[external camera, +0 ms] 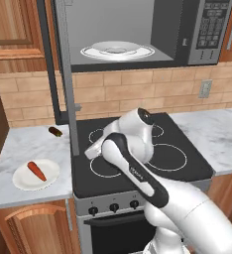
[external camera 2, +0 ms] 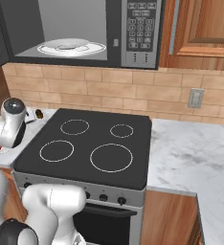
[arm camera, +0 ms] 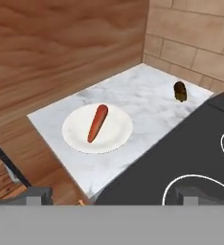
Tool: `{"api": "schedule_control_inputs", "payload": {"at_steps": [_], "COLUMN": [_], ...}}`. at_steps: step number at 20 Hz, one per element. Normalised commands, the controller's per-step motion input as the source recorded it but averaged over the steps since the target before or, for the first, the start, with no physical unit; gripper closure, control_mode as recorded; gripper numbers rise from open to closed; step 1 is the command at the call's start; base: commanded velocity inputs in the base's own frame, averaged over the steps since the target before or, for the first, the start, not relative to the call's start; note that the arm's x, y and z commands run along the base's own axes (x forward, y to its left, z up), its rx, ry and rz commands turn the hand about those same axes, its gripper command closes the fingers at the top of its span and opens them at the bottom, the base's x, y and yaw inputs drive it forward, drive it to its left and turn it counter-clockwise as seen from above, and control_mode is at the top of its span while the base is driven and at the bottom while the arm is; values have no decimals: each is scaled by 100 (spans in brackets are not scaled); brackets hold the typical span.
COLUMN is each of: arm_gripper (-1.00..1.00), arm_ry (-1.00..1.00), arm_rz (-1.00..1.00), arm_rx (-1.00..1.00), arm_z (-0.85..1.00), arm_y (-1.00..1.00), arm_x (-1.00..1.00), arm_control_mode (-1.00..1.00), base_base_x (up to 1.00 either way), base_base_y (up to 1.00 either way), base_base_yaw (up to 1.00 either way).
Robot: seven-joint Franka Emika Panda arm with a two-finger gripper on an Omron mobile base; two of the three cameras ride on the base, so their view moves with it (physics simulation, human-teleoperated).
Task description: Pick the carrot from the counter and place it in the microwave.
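One carrot (arm camera: 97, 123), lying on one white plate (arm camera: 115, 139) on the left marble worktop (arm camera: 142, 86); also seen in the left base view, carrot (external camera: 37, 170) on plate (external camera: 24, 181) near the worktop's (external camera: 24, 144) front edge. In the hand view, long axis running from about 1 o'clock to 7 o'clock, thicker rounded end at 1 o'clock toward the brick wall, taper toward 7 o'clock. One small dark brown stubby item (arm camera: 180, 91) at 2 o'clock from the plate, well apart from it, near the wall; same item (external camera: 55, 131) in the left base view. One black stove top (external camera: 138, 154) with four white ring burners, its edge just beside the plate at 3 o'clock. One microwave (external camera: 207, 30) above the stove, door (external camera: 63, 59) swung open and hanging down over the stove's left edge, one round glass turntable (external camera: 117, 51) inside with a dish on it, room above the dish free. Wooden wall (arm camera: 61, 48) closing the worktop at 10 o'clock; bare marble all around the plate. Tool (arm camera: 111, 195) above the worktop's front corner, two dark fingertips (arm camera: 35, 195) set wide apart, spread, pinching nothing, well apart from the carrot.
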Motion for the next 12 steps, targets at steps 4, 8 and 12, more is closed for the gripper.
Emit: {"api": "schedule_control_inputs", "payload": {"at_steps": [4,8,12], "arm_gripper": [-100,-100,-100], "arm_ry": [11,17,25], "arm_rz": [0,0,0], "arm_rx": [15,4,0], "arm_z": [-17,-24,-39], "arm_y": [100,99,79], "arm_x": [74,52,28], "arm_control_mode": [-100,-100,-100], "base_base_x": [0,0,0], "base_base_y": [0,0,0], "base_base_yaw": [0,0,0]}}
